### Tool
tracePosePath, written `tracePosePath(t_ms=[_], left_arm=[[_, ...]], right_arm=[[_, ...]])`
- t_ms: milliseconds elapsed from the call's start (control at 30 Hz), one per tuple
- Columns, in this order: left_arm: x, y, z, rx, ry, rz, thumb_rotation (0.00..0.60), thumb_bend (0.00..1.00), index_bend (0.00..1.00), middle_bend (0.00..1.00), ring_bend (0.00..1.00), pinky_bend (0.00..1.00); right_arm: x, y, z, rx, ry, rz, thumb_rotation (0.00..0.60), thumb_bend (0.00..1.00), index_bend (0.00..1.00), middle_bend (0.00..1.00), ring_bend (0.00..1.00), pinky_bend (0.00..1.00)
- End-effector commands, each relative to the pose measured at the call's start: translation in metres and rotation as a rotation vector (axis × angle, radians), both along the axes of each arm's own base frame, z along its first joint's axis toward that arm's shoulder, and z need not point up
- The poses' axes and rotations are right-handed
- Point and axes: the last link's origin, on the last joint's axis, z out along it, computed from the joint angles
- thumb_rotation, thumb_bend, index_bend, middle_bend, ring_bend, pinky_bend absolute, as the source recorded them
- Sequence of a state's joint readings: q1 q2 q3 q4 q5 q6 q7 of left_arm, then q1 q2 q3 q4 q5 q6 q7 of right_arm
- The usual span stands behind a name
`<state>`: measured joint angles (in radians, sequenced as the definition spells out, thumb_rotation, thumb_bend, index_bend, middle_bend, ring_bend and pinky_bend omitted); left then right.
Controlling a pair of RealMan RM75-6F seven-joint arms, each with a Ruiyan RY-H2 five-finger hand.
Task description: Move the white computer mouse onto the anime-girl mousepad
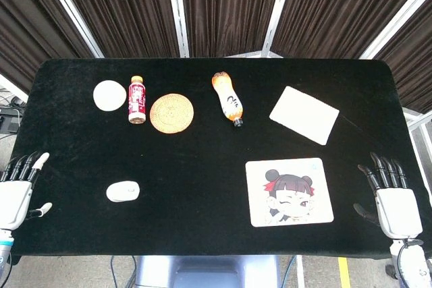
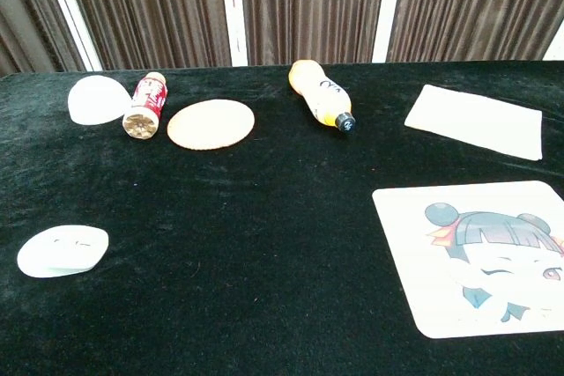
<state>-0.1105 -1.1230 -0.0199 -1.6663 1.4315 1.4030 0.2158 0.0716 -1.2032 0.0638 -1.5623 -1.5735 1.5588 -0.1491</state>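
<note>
Covering most of the view, your black surface (image 1: pixel 202 166) carries the anime-girl mousepad (image 1: pixel 289 191) near its front right. Your right hand (image 1: pixel 390 199) and left hand (image 1: pixel 16 192) sit at opposite front edges, fingers spread, holding nothing. A white card (image 1: pixel 304 114) lies behind the mousepad, well apart from the woven coaster (image 1: pixel 171 112). The white computer mouse (image 1: pixel 123 191) rests front left, far from the mousepad and near your left hand.
</note>
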Motion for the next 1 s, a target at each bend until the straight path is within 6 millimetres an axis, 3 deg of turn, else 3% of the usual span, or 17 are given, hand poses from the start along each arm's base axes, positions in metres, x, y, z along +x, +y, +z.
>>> tracePosePath(t_ms=[33,133,300,467,1000], left_arm=[[0.001,0.0,-0.001,0.006,-0.003,-0.004,0.6,0.13,0.0,0.0,0.0,0.0],[0.002,0.0,-0.004,0.003,-0.007,-0.008,0.6,0.13,0.03,0.0,0.0,0.0],[0.002,0.003,-0.014,-0.017,-0.017,-0.001,0.6,0.13,0.17,0.0,0.0,0.0],[0.005,0.008,-0.034,-0.066,-0.017,0.001,0.6,0.13,0.23,0.0,0.0,0.0],[0.047,0.027,-0.096,-0.196,-0.028,-0.013,0.6,0.13,0.29,0.0,0.0,0.0]], right_arm=[[0.0,0.0,-0.001,0.002,-0.001,0.003,0.6,0.02,0.18,0.0,0.0,0.0],[-0.001,0.0,-0.003,0.01,0.002,0.002,0.6,0.02,0.18,0.0,0.0,0.0],[0.0,0.0,-0.005,0.017,0.009,0.003,0.6,0.02,0.18,0.0,0.0,0.0],[0.0,0.0,-0.008,0.026,0.014,0.005,0.6,0.02,0.18,0.0,0.0,0.0],[0.001,0.001,-0.007,0.032,0.002,0.015,0.6,0.02,0.18,0.0,0.0,0.0]])
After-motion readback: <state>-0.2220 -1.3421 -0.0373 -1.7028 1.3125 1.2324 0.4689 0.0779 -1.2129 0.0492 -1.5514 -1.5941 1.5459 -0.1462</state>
